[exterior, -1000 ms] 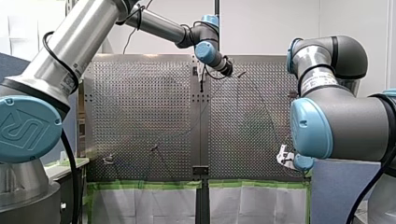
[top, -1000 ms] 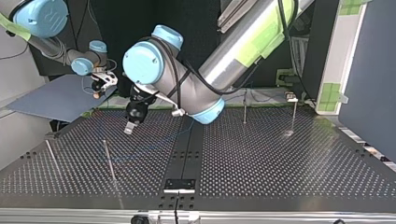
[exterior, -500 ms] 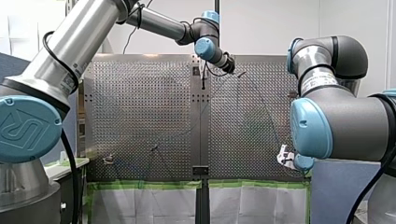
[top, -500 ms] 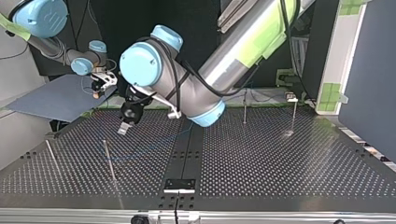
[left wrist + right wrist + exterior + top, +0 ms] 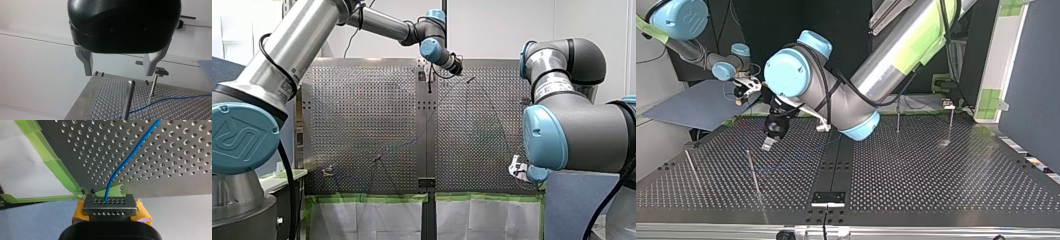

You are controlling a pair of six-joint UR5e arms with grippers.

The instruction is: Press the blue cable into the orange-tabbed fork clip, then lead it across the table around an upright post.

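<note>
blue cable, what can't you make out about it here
Right wrist view: thin blue cable enters a perforated metal block; its end is hidden.
Top view: my left arm covers part of its run.
Left wrist view: picture edge cuts it off beside the steel post.
Front view: too faint to trace.

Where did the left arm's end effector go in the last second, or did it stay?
Yes, it moved: in the top view my left end effector went leftward and down, nearer the thin post.

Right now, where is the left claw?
In the top view, my left claw hangs open over the table at the view's left, just beyond a thin upright post; its wrist view shows the blue cable ahead.
</note>
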